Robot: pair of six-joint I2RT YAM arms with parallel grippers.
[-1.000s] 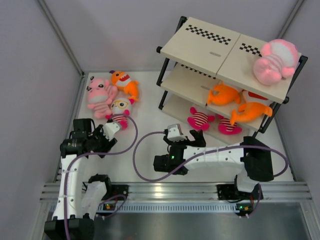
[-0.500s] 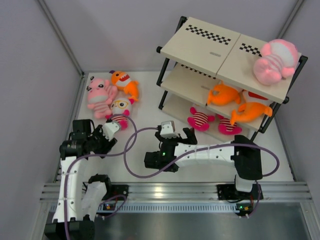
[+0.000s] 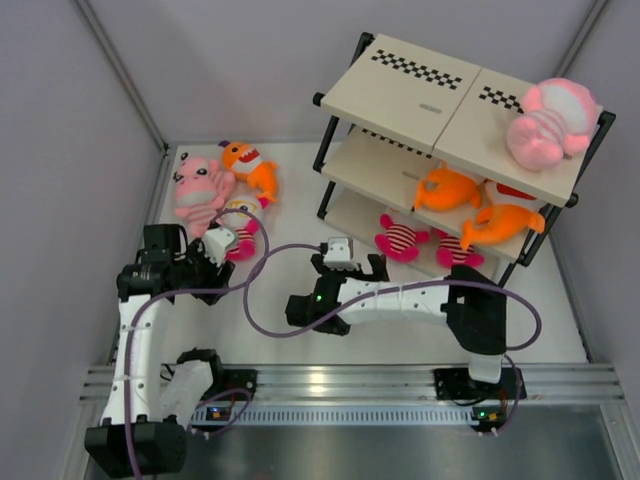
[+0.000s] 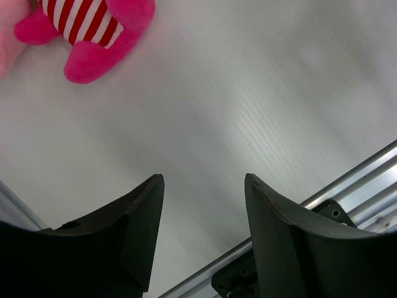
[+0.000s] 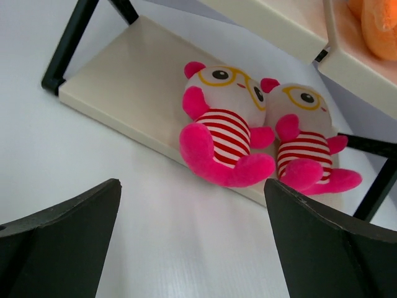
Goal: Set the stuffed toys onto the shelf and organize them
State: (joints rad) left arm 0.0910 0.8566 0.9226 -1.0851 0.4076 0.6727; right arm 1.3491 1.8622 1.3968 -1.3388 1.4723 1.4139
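Overhead: shelf (image 3: 400, 95) right rear, pink striped plush (image 3: 545, 125) on its top board, orange fish (image 3: 450, 188) mid-tier; loose toys (image 3: 197, 185) lie left. Left wrist: left gripper (image 4: 201, 186) spread, empty, lone magenta plush (image 4: 93, 28) beyond. Right wrist: right gripper (image 5: 192, 186) spread, empty, facing two magenta plushes (image 5: 220, 133) on the bottom board.

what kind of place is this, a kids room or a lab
Probably a robot lab test cell, not a home: a left arm and right arm mounted on an aluminium rail, plain grey walls boxing in the white table, and checker strips on the shelf.
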